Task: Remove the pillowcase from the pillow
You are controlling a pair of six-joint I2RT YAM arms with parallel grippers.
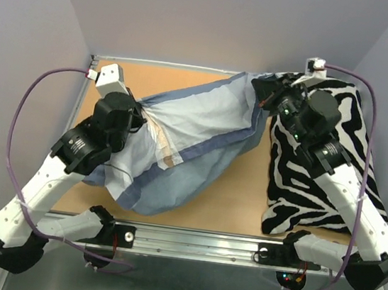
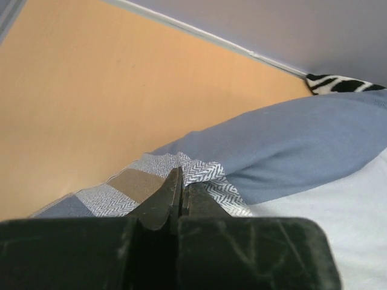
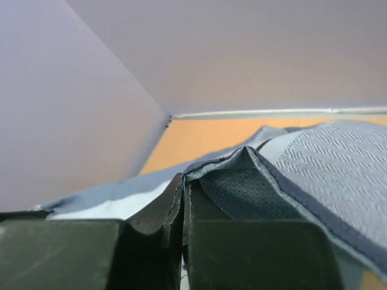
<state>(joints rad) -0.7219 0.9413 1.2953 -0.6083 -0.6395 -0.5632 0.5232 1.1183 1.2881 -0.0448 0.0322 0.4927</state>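
While the pillowcase (image 1: 202, 135) spans the table (image 1: 237, 201), left gripper (image 2: 181, 192) pinches its plaid end; right gripper (image 3: 184, 199) clamps its hem near zebra cushion (image 1: 293, 194).

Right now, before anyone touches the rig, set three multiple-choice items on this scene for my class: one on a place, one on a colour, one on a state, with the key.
1. Where on the table does the zebra cushion lie?
A) left side
B) right side
C) off the table

2. What colour is the border of the pillowcase?
A) red
B) slate blue
C) green

3. How is the right hand?
A) wide open
B) shut on the pillowcase
C) shut on the cushion

Key:
1 B: the top view shows it at the right.
2 B: blue-grey edging frames the paler face.
3 B: the right wrist view shows it closed on the cloth's hem.
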